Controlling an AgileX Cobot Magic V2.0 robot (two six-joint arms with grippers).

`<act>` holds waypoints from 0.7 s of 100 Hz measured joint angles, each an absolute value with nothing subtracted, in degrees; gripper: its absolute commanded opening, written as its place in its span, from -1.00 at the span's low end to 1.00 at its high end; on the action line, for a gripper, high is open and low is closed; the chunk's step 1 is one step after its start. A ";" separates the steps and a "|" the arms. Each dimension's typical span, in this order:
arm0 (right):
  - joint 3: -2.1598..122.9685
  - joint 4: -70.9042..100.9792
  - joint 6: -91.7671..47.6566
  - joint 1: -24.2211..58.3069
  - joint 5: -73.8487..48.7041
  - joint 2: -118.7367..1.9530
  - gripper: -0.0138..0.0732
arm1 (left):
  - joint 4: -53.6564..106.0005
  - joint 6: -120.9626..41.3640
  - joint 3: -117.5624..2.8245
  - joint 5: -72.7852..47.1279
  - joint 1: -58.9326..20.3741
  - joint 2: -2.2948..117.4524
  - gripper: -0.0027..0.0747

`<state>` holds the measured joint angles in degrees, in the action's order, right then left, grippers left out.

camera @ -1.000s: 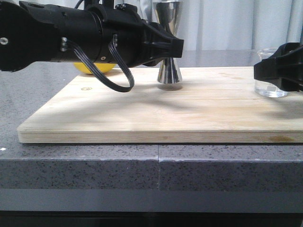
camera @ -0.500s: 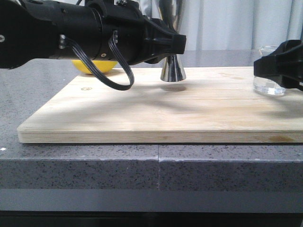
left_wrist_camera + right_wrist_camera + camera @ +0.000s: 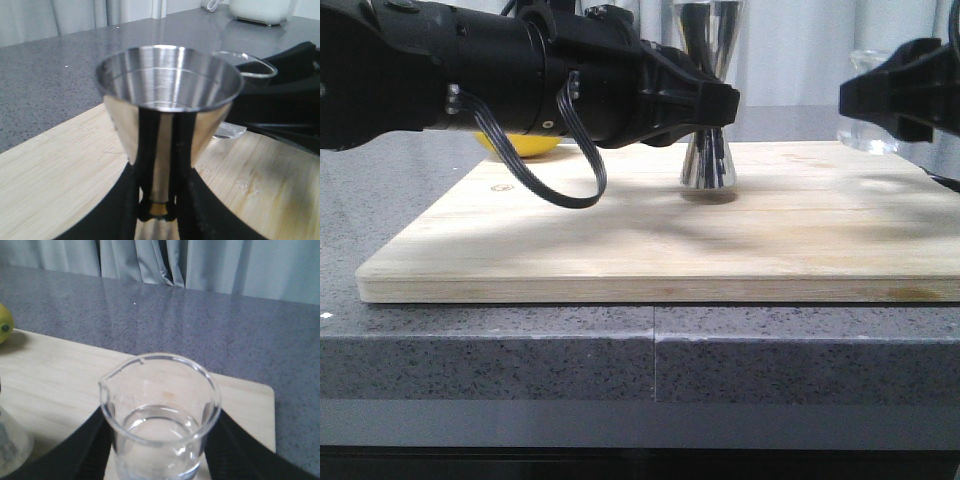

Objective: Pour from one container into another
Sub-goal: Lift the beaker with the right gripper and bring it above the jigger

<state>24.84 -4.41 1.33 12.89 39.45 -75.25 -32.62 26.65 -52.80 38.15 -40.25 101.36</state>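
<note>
One tall shiny steel hourglass jigger point(image 3: 708, 95), upright at frame centre, pinched at its waist by the left gripper point(image 3: 156, 210); base looks just clear of the pale wooden board point(image 3: 620, 240), contact uncertain. One small clear glass beaker point(image 3: 160, 415), some clear liquid inside, clamped in the right gripper point(image 3: 159, 460) at upper right of the front view, off the board. Beaker lies right of the jigger, apart, both axes vertical. Right arm is nearer the pour. One yellow fruit point(image 3: 520, 146) behind.
</note>
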 measured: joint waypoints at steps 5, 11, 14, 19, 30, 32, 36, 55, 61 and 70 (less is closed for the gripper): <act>26.44 -5.04 1.33 12.89 38.08 -75.25 -0.11 | -33.23 27.15 -52.80 38.15 -40.25 101.36 -0.99; 28.14 -5.99 1.33 12.89 35.89 -75.25 -0.11 | -33.82 27.60 -52.80 38.15 -40.25 101.36 -0.99; 28.99 -6.56 1.33 12.89 34.83 -75.12 -0.11 | -34.08 27.74 -52.80 38.15 -40.25 101.36 -0.99; 30.71 -7.51 1.33 12.89 32.99 -74.69 -0.11 | -34.30 27.89 -52.80 38.15 -40.25 101.36 -0.99; 34.12 -10.28 1.33 12.89 28.65 -73.41 -0.11 | -34.67 27.99 -52.80 38.27 -40.25 101.36 -0.99; 34.79 -10.84 1.33 12.89 27.81 -73.36 -0.11 | -34.77 28.11 -52.80 38.38 -40.25 101.36 -0.99; 36.10 -11.86 1.33 12.89 26.22 -72.93 -0.11 | -35.15 28.36 -52.80 38.54 -40.25 101.36 -0.99; 40.91 -15.98 1.33 12.89 20.43 -71.37 -0.11 | -37.74 30.39 -52.80 39.34 -40.25 101.36 -0.99; 42.25 -17.09 1.33 12.89 19.13 -71.09 -0.11 | -38.30 30.47 -52.80 39.47 -40.25 101.36 -0.99; 43.86 -18.27 1.33 13.18 17.01 -70.49 -0.11 | -38.70 30.58 -52.80 39.47 -40.25 101.36 -0.99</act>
<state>43.86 -18.27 1.33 13.18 17.01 -70.49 -38.70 30.58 -52.80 39.47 -40.25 101.36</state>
